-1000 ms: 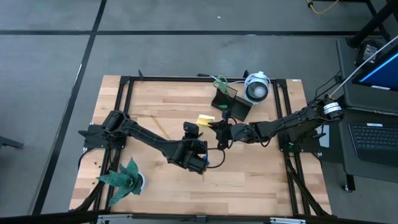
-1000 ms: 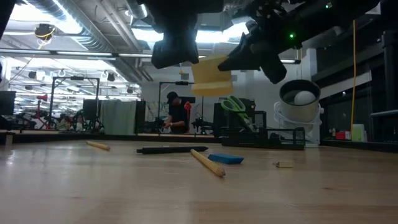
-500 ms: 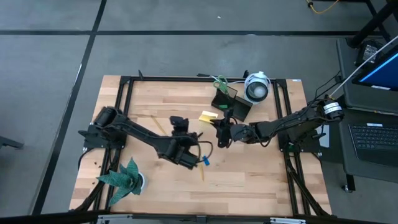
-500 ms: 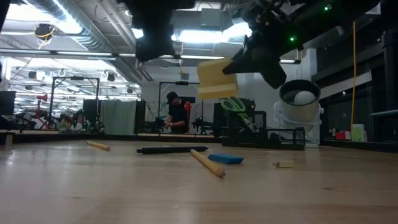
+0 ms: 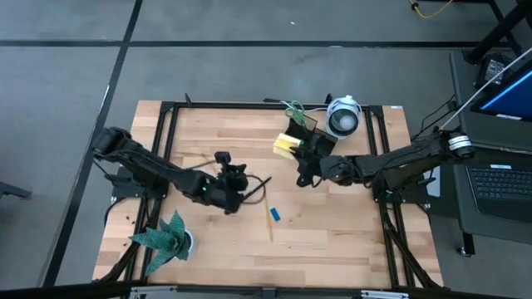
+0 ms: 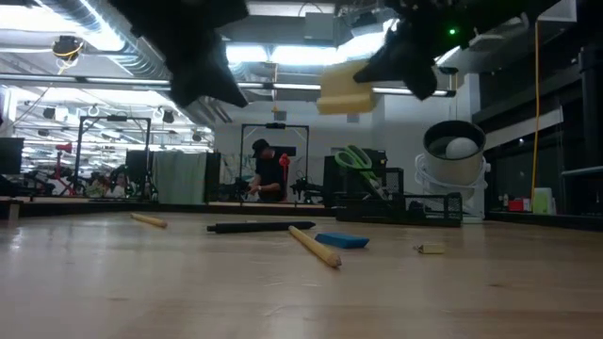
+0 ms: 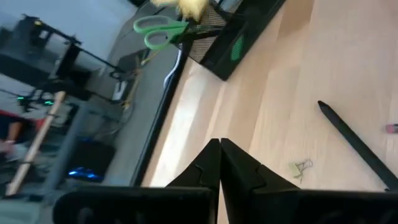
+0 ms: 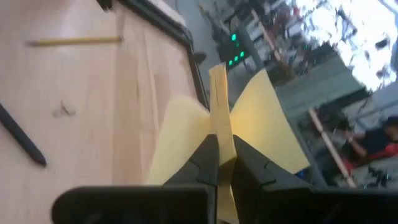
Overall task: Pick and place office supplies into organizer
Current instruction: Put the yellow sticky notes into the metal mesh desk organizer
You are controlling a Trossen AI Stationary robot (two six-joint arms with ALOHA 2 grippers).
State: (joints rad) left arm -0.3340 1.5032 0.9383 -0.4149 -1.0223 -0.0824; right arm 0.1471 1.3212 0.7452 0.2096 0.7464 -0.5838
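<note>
My right gripper (image 5: 298, 153) is shut on the yellow sticky-note pad (image 5: 286, 145), in the air at the near left of the black organizer (image 5: 312, 139). Green-handled scissors (image 5: 293, 109) stick up out of the organizer. My left gripper (image 5: 241, 187) hangs shut over the table's middle left with nothing in it. On the table lie a black pen (image 6: 262, 226), a yellow pencil (image 6: 314, 246), a blue block (image 6: 341, 240) and, farther left, a second pencil (image 6: 149, 220). My right gripper pinches the sticky-note pad between its two fingers at one edge (image 8: 214, 124), and the sheets splay out on either side of the fingers. The fingers come almost level from the table's right. The pad (image 6: 341, 89) is lifted clear, high above the table.
A round white camera-like device (image 5: 342, 117) stands right of the organizer. A green paper plant (image 5: 166, 237) sits at the near left corner. A small metal clip (image 6: 430, 250) lies on the wood. Black frame rails (image 5: 166, 149) run along the table's sides.
My left gripper has drawn back from the blue block and pencil toward the table's left and far side; both stay on the table. My right gripper has risen with the sticky-note pad and carried it toward the organizer.
</note>
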